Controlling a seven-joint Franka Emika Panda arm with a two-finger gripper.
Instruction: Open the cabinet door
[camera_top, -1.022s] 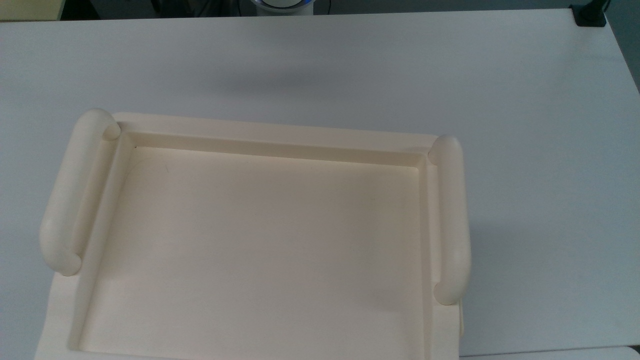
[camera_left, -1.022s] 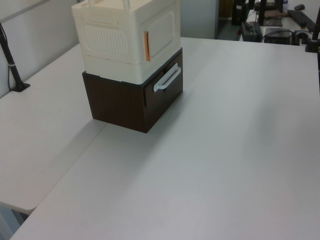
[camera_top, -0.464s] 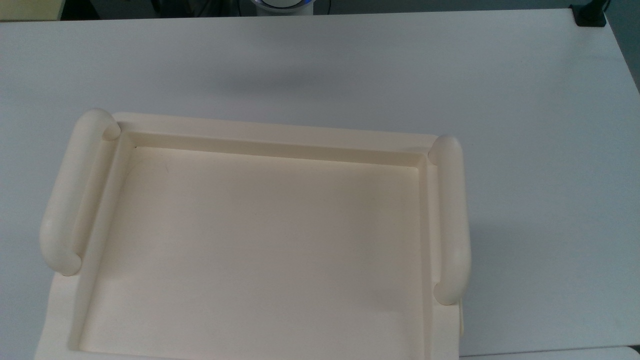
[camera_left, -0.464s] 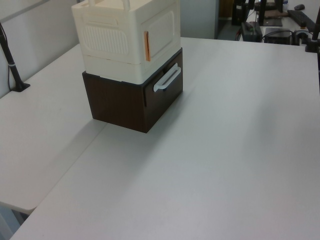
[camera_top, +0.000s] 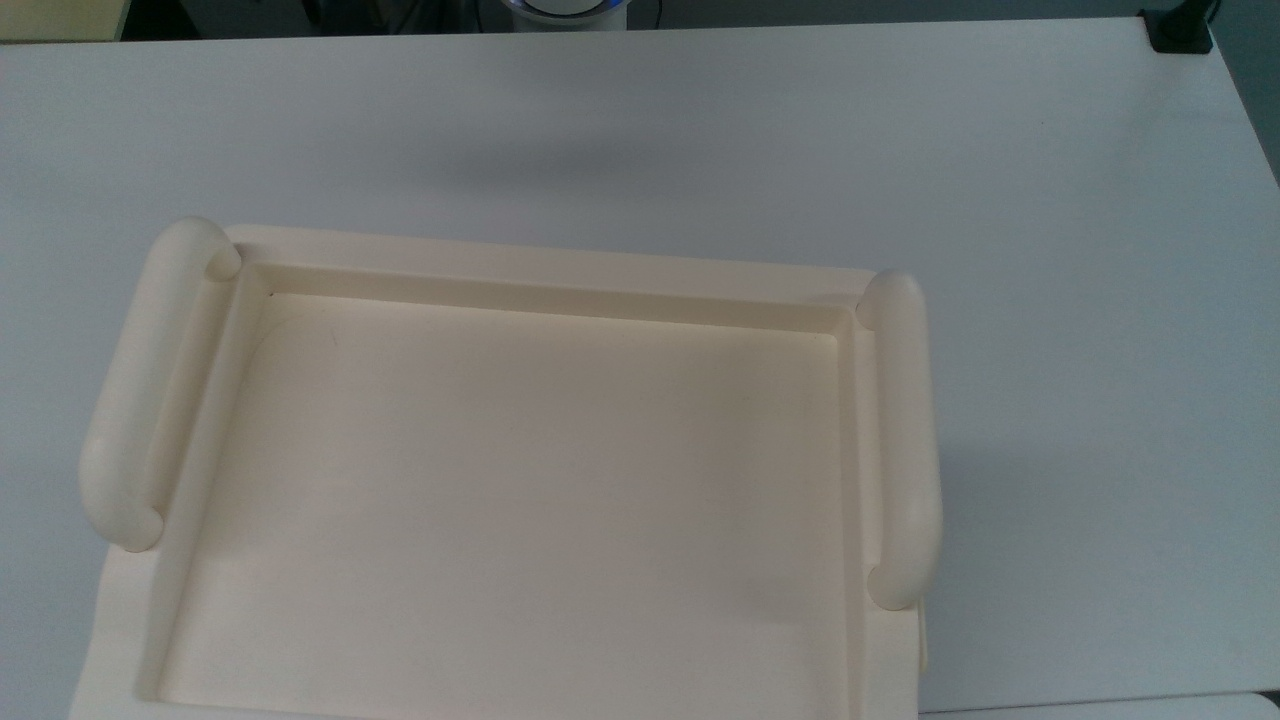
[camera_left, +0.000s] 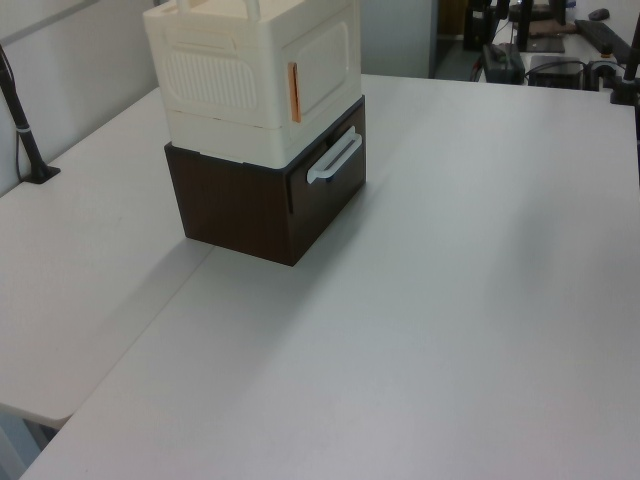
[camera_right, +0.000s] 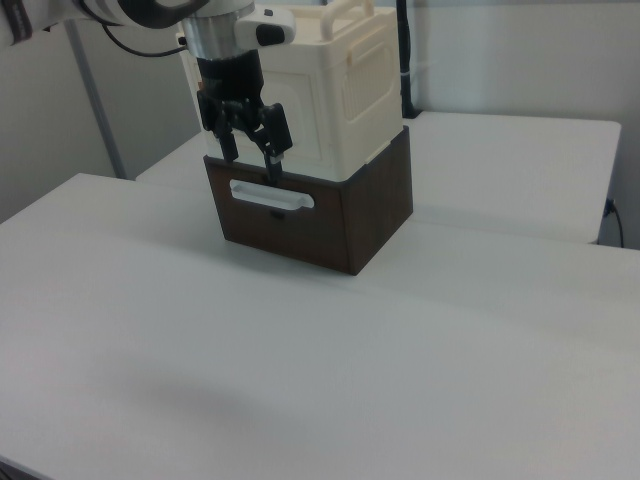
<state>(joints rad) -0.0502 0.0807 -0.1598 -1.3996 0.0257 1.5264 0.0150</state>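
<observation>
White table tops (camera_right: 420, 340) fill the room, and on one of them stands a dark brown drawer box (camera_right: 330, 225) with a cream plastic cabinet (camera_right: 350, 90) stacked on top of it. In the right view the gripper (camera_right: 250, 155) hangs in front of this stack with its two black fingers (camera_right: 271, 160) pointing down and set apart, with nothing between them. The fingertips are far higher than the white drawer handle (camera_right: 271, 197), which only looks close under them on the brown front. Behind the fingers is the cabinet door (camera_left: 318, 62), a cream panel with a raised rim, and it sits flat and closed in the cabinet front. In the left view an orange strip (camera_left: 293, 92) runs down the cabinet corner at the door's edge nearer the left view's left. I cannot tell from the right view how far the fingers are from the door. In the top view the recessed tray top (camera_top: 520, 480) of the cabinet shows with a rounded rail (camera_top: 135, 390) on each side.
</observation>
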